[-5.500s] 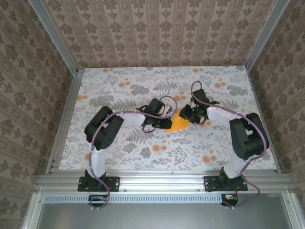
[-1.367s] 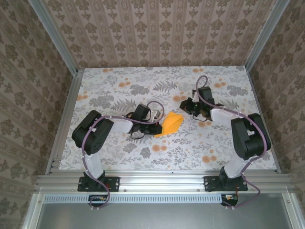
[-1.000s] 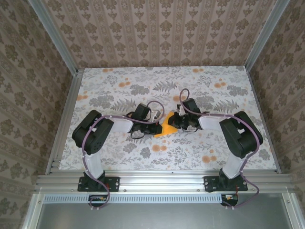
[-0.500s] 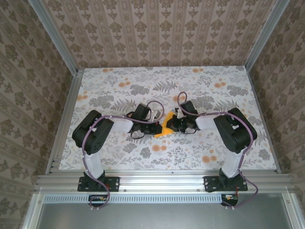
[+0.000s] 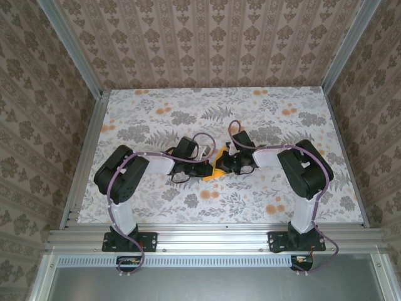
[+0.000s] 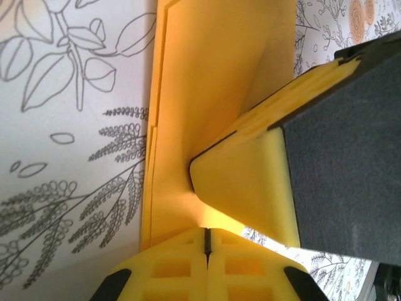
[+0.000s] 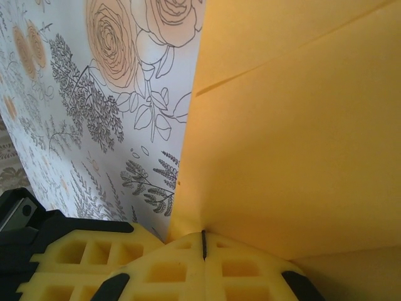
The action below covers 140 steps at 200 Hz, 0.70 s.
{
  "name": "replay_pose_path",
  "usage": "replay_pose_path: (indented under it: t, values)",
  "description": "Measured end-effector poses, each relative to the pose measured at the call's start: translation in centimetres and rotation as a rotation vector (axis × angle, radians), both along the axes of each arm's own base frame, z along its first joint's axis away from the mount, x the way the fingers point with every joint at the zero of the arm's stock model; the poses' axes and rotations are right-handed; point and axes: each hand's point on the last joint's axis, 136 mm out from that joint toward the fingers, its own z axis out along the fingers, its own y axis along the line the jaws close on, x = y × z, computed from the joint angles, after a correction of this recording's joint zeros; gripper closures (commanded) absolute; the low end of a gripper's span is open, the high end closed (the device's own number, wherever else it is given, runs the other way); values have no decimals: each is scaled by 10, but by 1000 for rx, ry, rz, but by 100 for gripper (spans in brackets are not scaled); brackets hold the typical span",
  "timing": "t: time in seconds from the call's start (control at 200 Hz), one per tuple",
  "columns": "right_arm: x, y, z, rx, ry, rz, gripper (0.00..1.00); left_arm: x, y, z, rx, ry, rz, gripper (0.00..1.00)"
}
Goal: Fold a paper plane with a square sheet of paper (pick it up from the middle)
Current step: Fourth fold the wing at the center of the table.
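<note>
The square sheet of paper is orange-yellow and creased into a smaller layered shape, lying mid-table between the two arms. My left gripper is at its left edge, jaws shut on the paper, which runs into the seam between the fingertips. My right gripper meets it from the right, shut on the paper's edge, which reaches the tips. One yellow finger of the right gripper presses against the sheet in the left wrist view. Most of the sheet is hidden under both grippers from above.
The table carries a white cloth printed with grey leaves and orange flowers. Aluminium rails and patterned walls close in the left, right and far sides. Both arms' elbows stand out to the sides near the front rail.
The right arm swung left from beside the paper onto it, and its gripper closed on the edge. The left gripper kept its hold and moved a little left.
</note>
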Motion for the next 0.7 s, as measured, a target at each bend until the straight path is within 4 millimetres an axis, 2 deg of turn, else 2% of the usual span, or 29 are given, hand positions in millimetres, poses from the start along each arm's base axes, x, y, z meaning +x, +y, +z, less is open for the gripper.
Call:
replay_pose_path:
  t: [0.335,0.515,0.615,0.7]
  values:
    - [0,-1,-1,-19,39,5,95,-8,17,-1,2,5,19,100]
    - [0,-1,-1,-21,39,7,95,-10,35,-1,37,11,61,100]
    - [0,-1,-1,-21,39,7,95,-12,44,1,57,15,82,100]
    - [0,-1,-1,-20,39,8,95,-11,43,8,44,7,85,99]
